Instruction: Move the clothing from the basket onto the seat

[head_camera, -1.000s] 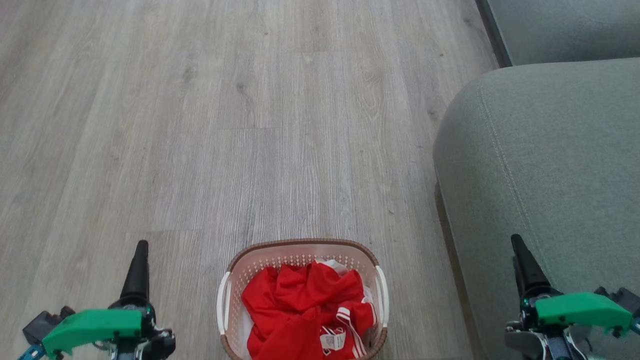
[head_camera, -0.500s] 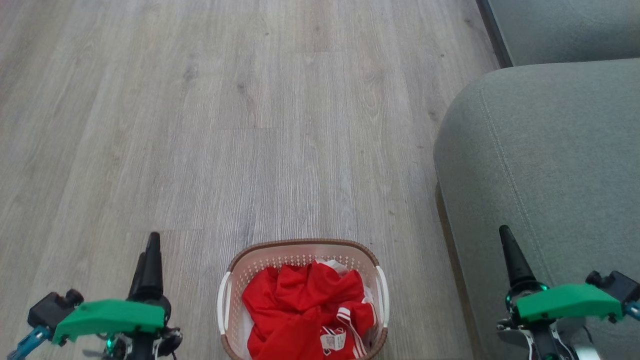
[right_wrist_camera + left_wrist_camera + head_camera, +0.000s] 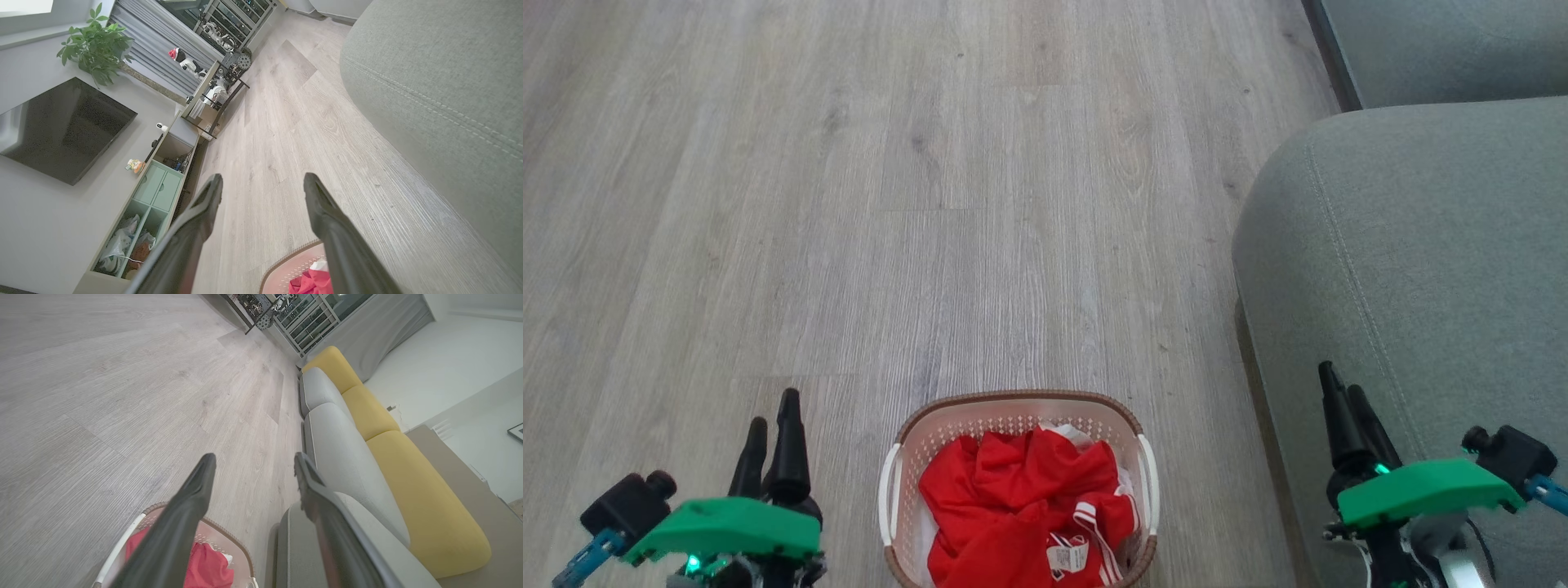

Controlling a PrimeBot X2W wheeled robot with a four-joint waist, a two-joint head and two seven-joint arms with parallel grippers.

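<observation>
The red clothing (image 3: pixel 1021 506) lies crumpled in the cream basket (image 3: pixel 1013 404) on the floor at the bottom centre, its white stripes and label showing. My left gripper (image 3: pixel 772 408) stands open to the left of the basket, holding nothing. To the basket's right, my right gripper (image 3: pixel 1343 384) is open and empty in front of the grey-green seat (image 3: pixel 1421 261). In the left wrist view the open gripper (image 3: pixel 253 461) looks over the basket (image 3: pixel 229 543), the clothing (image 3: pixel 204 567) and the seat (image 3: pixel 343 457). The right wrist view has its gripper (image 3: pixel 263 181) open above the basket rim (image 3: pixel 286 265).
Grey wood-look floor (image 3: pixel 890 204) spreads ahead and to the left. Another grey cushion (image 3: pixel 1445 49) sits at the upper right. Yellow backrest cushions (image 3: pixel 412 490) line the sofa. A low cabinet (image 3: pixel 163 179), a dark screen (image 3: pixel 61 126) and a plant (image 3: pixel 94 45) stand along the far wall.
Both grippers have shifted inward toward the basket and turned, so that two fingers of each now show apart. The basket, clothing and seat have not moved.
</observation>
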